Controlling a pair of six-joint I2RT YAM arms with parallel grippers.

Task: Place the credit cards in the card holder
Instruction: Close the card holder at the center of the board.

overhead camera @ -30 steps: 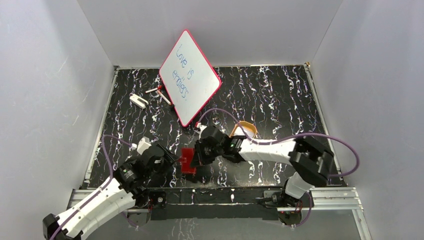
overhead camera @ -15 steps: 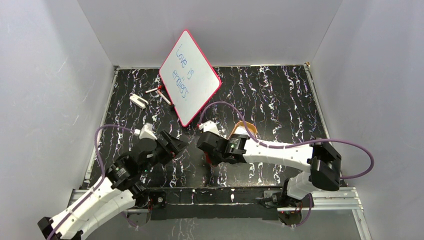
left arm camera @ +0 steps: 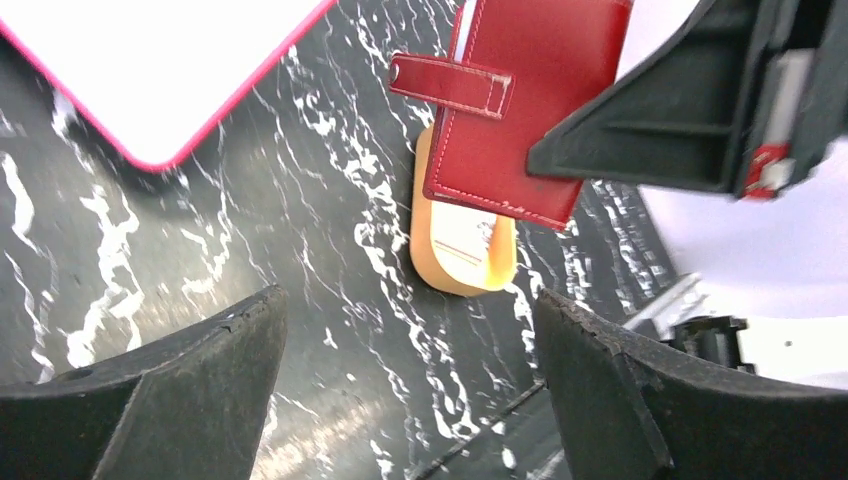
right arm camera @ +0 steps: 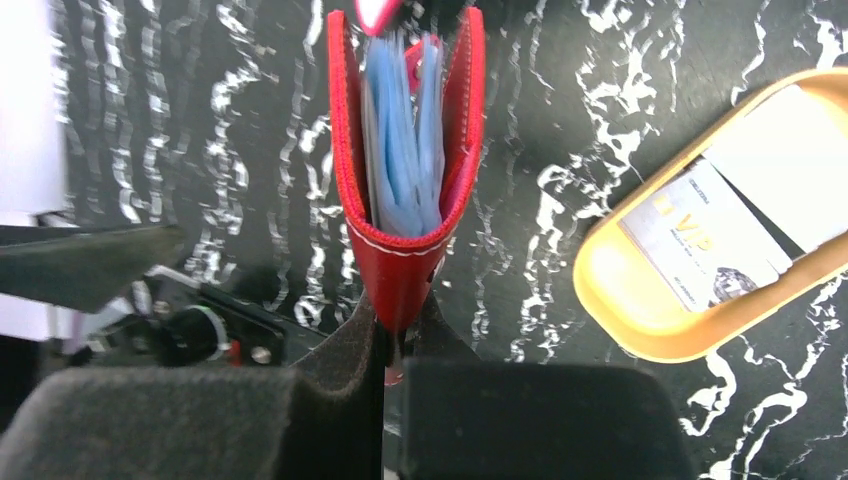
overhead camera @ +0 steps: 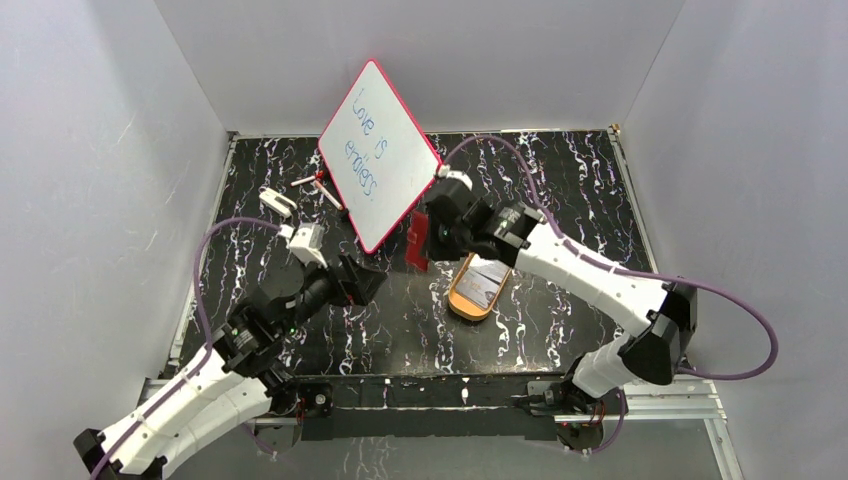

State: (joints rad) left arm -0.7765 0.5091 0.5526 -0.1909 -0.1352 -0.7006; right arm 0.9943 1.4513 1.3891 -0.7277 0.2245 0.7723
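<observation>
While the left gripper [left arm camera: 407, 305] gapes, the right gripper [right arm camera: 386, 335] pinches the card holder [right arm camera: 396, 270] — near the tray [right arm camera: 592, 282].

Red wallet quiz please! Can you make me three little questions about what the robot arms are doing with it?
1. True or false: the left gripper is holding the card holder.
2. Where do the credit cards lie? A) on the whiteboard B) in the orange tray C) inside the card holder
3. Fill in: the sleeves inside the card holder look ___.
Key: 1 false, the right gripper holds it; 2 B; 3 blue.
</observation>
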